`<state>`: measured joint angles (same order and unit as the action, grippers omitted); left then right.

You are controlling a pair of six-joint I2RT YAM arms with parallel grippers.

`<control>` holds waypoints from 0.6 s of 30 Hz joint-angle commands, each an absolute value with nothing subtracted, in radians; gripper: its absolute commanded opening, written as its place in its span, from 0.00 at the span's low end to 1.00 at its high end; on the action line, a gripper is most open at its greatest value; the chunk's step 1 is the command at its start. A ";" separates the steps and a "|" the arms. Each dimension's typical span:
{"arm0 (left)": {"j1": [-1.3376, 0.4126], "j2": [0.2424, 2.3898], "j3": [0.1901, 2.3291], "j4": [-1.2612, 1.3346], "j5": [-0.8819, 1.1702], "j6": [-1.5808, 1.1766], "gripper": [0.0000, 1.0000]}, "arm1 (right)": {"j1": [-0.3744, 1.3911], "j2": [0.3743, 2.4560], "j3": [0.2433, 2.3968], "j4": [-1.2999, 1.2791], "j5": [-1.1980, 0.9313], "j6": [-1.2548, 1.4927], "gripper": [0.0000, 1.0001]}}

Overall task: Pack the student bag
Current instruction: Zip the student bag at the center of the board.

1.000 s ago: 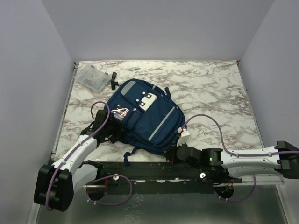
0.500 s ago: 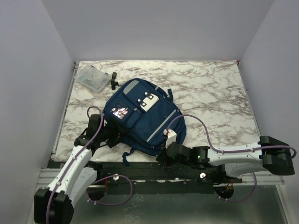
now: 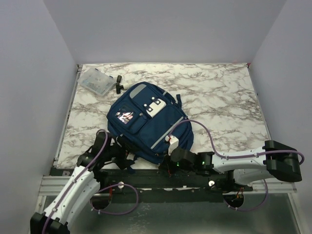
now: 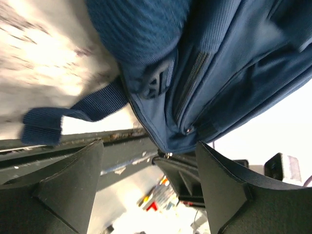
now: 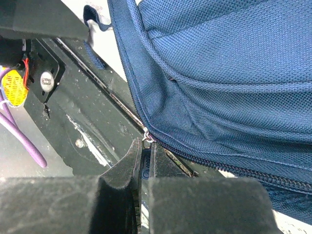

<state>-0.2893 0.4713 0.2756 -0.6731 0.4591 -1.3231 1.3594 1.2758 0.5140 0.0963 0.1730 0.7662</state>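
Marble-patterned tabletop (image 3: 219, 97), boxed in by pale grey walls, carries the student bag (image 3: 151, 122), a navy backpack with grey stripes lying front-up, its white patch (image 3: 155, 106) facing the overhead camera. Both arms reach in low at the bag's near edge.

The left gripper (image 3: 122, 156) stands with its fingers spread wide and nothing between them. From its wrist camera, the left gripper (image 4: 146, 161) faces the bag's lower corner, which lies just ahead of the fingertips and fills the view beyond them. A blue strap (image 4: 73, 109) trails from the bag across the marble ahead of one finger.

The right gripper (image 3: 166, 163) sits against the bag's near edge, with the bag lying directly beyond it. Its wrist camera shows the right gripper (image 5: 145, 151) pinched closed on a zipper pull (image 5: 147, 136) at the end of the zipper line, where the bag's seam meets the tabletop's dark front rail. The navy fabric rises above and past the fingertips.

Far beyond the left gripper, at the tabletop's back corner, rests a clear plastic box (image 3: 96, 81), with a small black object (image 3: 118, 83) just beside it, close to the bag's top.
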 commanded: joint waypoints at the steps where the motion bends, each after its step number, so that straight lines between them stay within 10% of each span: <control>1: -0.482 0.613 0.263 -0.392 0.489 -1.502 0.75 | 1.359 1.279 0.543 0.141 0.131 0.760 0.00; 18: -0.556 0.839 0.292 -0.466 0.073 -1.325 0.20 | 1.361 1.261 0.535 0.129 0.118 0.763 0.00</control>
